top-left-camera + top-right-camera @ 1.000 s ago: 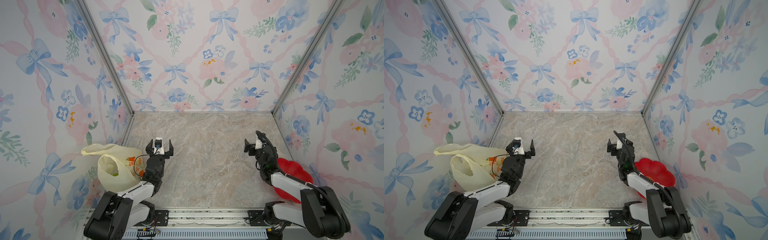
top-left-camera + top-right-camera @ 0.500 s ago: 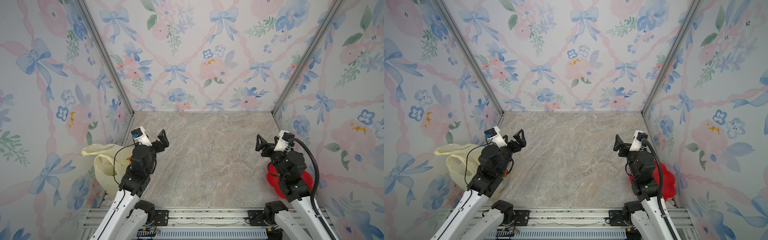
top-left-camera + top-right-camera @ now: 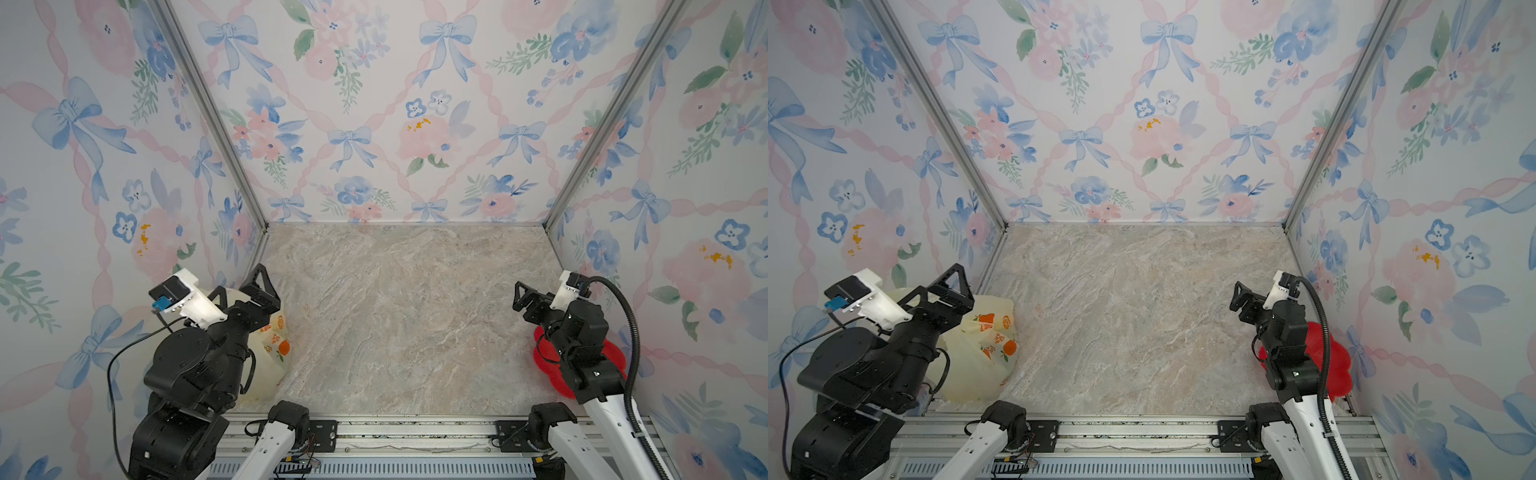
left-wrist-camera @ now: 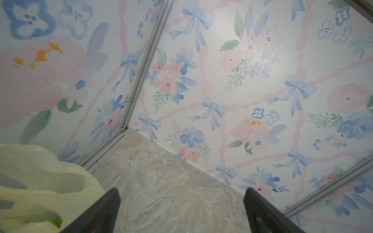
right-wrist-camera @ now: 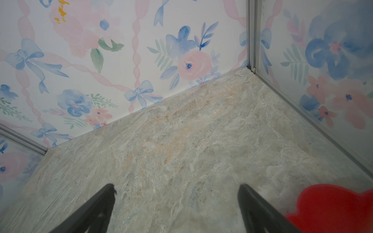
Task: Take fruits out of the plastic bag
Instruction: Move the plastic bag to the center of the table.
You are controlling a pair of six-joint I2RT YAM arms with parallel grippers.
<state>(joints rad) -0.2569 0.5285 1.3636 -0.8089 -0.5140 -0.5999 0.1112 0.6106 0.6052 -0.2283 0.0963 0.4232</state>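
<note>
The plastic bag (image 3: 276, 347) is pale yellow with printed oranges and lies at the left wall near the front; in both top views (image 3: 984, 349) my left arm covers part of it. The fruits are hidden inside; only a green patch (image 4: 57, 220) shows at its mouth (image 4: 40, 181) in the left wrist view. My left gripper (image 3: 239, 286) (image 3: 934, 286) hangs open above the bag, nothing between its fingers (image 4: 180, 193). My right gripper (image 3: 524, 297) (image 3: 1239, 297) is open and empty over the bare floor at the right (image 5: 176, 188).
A red flower-shaped plate (image 3: 544, 357) (image 3: 1339, 365) (image 5: 333, 205) lies at the right wall under my right arm. Flowered walls close in the left, back and right. The marble floor (image 3: 395, 311) stretches between the two arms.
Both arms have risen higher from a low, folded pose. The left gripper swung out over the bag, the right one toward the right wall. Both stayed open.
</note>
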